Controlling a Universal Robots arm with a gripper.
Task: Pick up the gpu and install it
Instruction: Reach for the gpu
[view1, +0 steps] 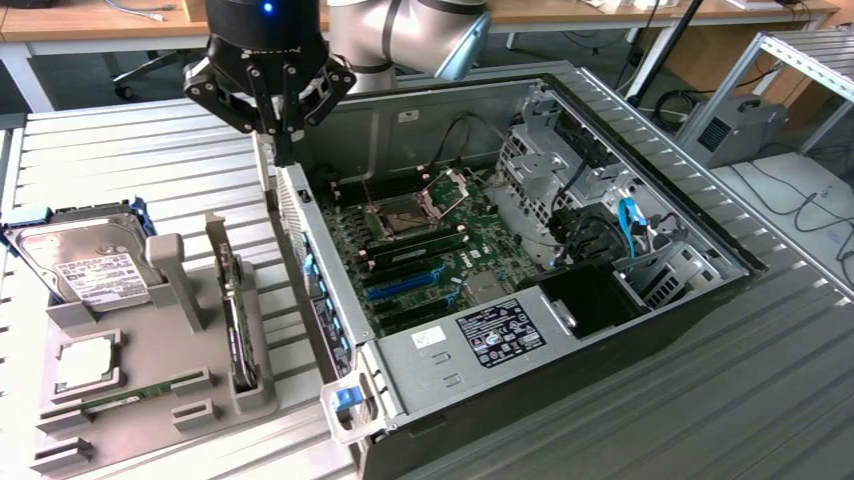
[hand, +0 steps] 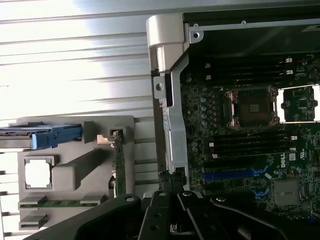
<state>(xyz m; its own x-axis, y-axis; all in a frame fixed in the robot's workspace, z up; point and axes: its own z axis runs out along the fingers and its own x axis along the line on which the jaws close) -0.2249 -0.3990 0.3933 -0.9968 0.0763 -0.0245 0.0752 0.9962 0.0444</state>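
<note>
Tool (hand: 171, 187) closed over case wall (hand: 169, 115); gpu (hand: 119, 165) stands on edge in grey holder (hand: 65, 192) beside the case; motherboard (hand: 240, 155) exposed.

Open case (view1: 561, 400), hard drive (view1: 87, 270), perhaps CPU (view1: 87, 362)

Exterior cam: high, oblique, looking down over table (view1: 747, 400) at open computer case (view1: 561, 400) and parts holder (view1: 134, 400). Wrist cam: nearer, straight down. Overlap: motherboard (view1: 427, 240), parts holder.

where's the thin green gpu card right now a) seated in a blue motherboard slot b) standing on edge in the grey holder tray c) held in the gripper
b: the thin green gpu card stands on edge in the grey holder tray, apart from the black gripper.
</note>
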